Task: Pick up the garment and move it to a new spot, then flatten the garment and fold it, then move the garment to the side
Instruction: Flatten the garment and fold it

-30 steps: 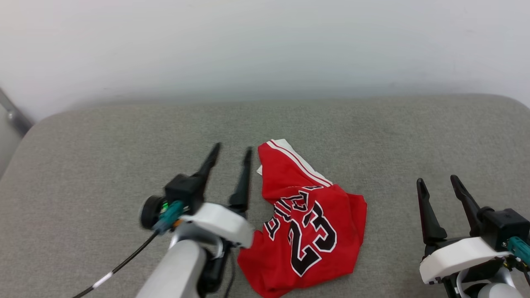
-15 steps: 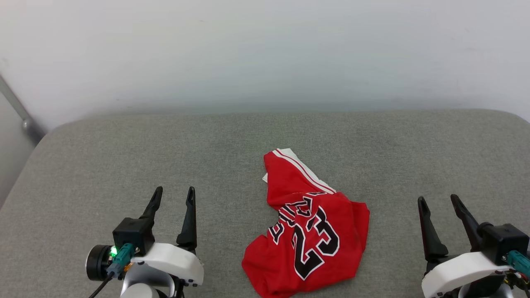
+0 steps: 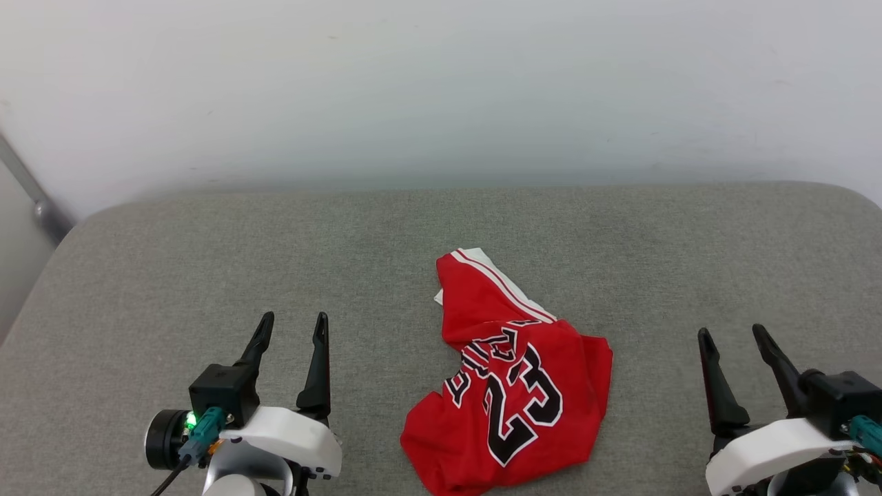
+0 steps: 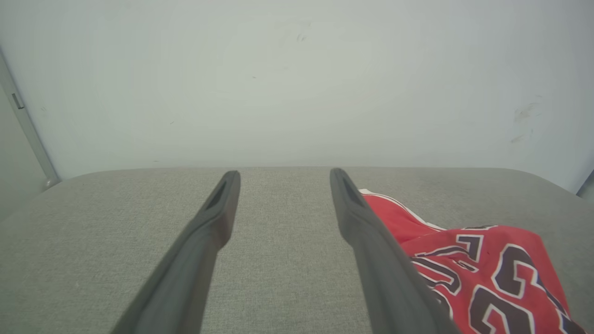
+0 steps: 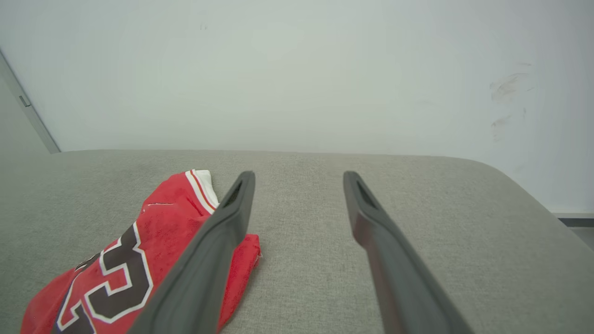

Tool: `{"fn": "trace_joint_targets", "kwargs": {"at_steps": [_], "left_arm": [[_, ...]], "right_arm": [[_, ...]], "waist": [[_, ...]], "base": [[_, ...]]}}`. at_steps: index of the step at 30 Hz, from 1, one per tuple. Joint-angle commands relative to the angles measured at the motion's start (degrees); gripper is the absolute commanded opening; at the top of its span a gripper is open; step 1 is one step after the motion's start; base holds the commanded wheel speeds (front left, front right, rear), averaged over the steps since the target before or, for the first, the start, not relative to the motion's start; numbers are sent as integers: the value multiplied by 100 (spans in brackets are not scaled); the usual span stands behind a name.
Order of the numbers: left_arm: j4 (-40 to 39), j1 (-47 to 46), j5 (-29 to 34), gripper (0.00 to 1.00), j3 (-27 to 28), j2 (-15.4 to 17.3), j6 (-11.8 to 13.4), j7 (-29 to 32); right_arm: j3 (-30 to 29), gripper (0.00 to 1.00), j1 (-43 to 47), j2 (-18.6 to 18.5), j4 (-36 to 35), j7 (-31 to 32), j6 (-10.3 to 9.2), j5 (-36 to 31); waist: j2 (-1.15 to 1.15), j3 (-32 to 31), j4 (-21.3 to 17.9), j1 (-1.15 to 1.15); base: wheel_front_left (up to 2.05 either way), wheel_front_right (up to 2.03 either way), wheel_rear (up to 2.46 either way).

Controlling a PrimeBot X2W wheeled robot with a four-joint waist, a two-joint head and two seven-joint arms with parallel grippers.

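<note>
The garment (image 3: 513,386), a red jersey with black "23" lettering and white striped trim, lies crumpled on the grey cushioned surface (image 3: 172,262), near its front middle. My left gripper (image 3: 293,327) stands open at the lower left, well apart from the cloth, nothing between its fingers. At the lower right my right gripper (image 3: 732,334) is open too, clear of the cloth. In the left wrist view the garment (image 4: 487,264) shows to the right of the open left gripper (image 4: 282,175). The right wrist view has the garment (image 5: 139,250) left of the open right gripper (image 5: 297,176).
A pale wall (image 3: 441,83) rises right behind the cushioned surface. A grey metal bar (image 3: 31,193) slants down at the far left. The surface's edge curves off at the right (image 5: 519,185).
My left arm has pulled back from beside the garment's upper edge to the lower left, still open. The camera tilted slightly. The garment and right gripper stay put.
</note>
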Motion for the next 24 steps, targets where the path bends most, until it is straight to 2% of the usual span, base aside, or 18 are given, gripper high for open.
{"fn": "trace_joint_targets", "kwargs": {"at_steps": [1, 7, 11, 17, 24], "left_arm": [[-31, 50, -2, 100, 9, 6, 27, -11], [-55, -18, 6, 100, -7, 15, 30, -45], [-109, -111, 31, 100, -25, -29, 38, -90], [-196, -312, 68, 100, -70, -133, -13, -177], [-181, -619, 143, 100, -148, -318, -142, -261]], "right_arm": [[-49, 100, -8, -3, 16, 23, -3, 60], [-364, 100, -231, -4, 252, 271, -2, 231], [-612, 100, -496, -1, 502, 755, -2, 201], [-601, 100, -1105, -85, 989, 2292, -2, 309], [27, 100, -1674, -478, 1420, 4032, -2, 616]], "waist": [[0, -2, -2, 0], [0, 64, 75, 0], [0, 193, 233, 0], [0, 570, 592, 0], [0, 1033, 1054, 0]], "base": [[0, 0, 0], [0, 0, 0], [0, 0, 0], [0, 0, 0], [0, 0, 0]]}}
